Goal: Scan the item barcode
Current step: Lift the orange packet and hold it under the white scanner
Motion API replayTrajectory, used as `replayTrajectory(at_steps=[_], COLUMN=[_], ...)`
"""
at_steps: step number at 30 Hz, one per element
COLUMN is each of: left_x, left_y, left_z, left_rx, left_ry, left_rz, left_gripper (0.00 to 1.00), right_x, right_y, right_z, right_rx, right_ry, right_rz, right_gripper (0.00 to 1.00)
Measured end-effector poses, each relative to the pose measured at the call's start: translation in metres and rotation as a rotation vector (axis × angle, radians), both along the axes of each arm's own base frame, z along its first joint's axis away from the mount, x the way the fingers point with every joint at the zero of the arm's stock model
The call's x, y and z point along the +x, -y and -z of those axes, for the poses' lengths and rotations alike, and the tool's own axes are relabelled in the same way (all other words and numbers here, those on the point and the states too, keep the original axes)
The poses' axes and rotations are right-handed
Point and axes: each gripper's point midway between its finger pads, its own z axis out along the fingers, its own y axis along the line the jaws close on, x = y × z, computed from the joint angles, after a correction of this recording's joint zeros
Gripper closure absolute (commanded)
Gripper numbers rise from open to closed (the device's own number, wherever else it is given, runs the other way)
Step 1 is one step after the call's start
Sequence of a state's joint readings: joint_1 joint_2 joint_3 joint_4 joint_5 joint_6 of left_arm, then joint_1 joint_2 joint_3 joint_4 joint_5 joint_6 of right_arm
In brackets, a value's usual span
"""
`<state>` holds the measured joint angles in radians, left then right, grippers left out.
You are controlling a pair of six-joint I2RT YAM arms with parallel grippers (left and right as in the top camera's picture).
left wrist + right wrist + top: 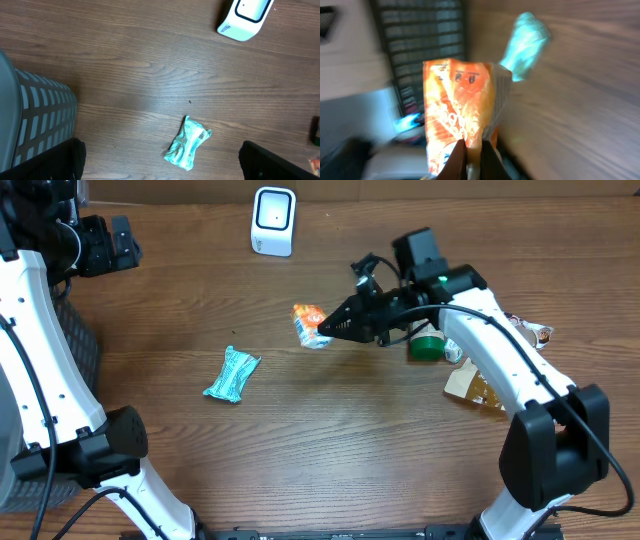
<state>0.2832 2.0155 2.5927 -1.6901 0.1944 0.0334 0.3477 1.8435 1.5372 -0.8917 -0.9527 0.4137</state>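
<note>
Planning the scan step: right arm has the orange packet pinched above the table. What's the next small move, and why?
The right jaws are shut on the orange packet, held well short of the white scanner. I'd probably carry it toward the scanner's face next, rotating the packet as needed; the barcode's location isn't visible.

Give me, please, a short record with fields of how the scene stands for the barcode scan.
Right hand: shut on the orange packet
Left hand: open, empty, near the far left corner
Scanner: white, upright at the far edge, apart from the orange packet
Teal packet: lying on the table, untouched
Other items: green round item and brown packets beside the right arm
Scan: orange packet not yet at the scanner
</note>
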Motion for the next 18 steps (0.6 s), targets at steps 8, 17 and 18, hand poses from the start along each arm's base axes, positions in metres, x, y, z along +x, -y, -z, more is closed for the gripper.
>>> replayTrajectory(at_steps=[8, 17, 18], left_x=[0.0, 0.0, 0.0], left_y=[0.0, 0.0, 0.0], left_z=[0.0, 0.0, 0.0], left_rx=[0.0, 0.0, 0.0], left_ry=[0.0, 0.0, 0.0], left_rz=[0.0, 0.0, 0.0], left_gripper=[0.0, 0.0, 0.0], right_x=[0.065, 0.17, 0.189], right_y=[0.0, -0.027, -0.032], right_z=[-0.123, -0.174, -0.158], right_rx=[-0.292, -0.634, -0.705], right_ry=[0.539, 1.223, 1.277], right_rz=[0.17, 0.405, 0.416], right_gripper=[0.96, 0.96, 0.96])
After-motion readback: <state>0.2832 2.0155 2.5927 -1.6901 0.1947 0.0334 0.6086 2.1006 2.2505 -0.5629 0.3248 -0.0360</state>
